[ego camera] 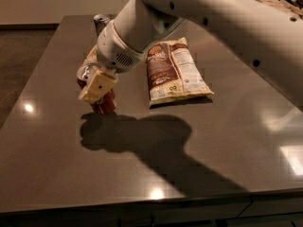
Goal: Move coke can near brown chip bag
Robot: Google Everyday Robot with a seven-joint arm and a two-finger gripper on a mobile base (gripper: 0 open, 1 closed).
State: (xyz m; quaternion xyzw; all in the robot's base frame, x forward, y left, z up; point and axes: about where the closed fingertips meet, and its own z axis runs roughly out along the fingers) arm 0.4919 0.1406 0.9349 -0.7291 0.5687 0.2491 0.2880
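The coke can (pixel 105 104) is red with a silver top and sits tilted between the cream pads of my gripper (pixel 97 90), which is shut on it. The can is at the left-middle of the dark table (pixel 57 164), low over the surface; I cannot tell whether it touches. The brown chip bag (pixel 173 70) lies flat to the right of the can, about a can's width away, with its white label panel facing up. My white arm (pixel 222 18) reaches in from the upper right, passing over the bag's far end.
A second can with a silver top (pixel 100 21) stands at the far left of the table, behind my arm. A black wire basket (pixel 279 1) is at the far right corner. The table's front edge (pixel 151 203) runs along the bottom.
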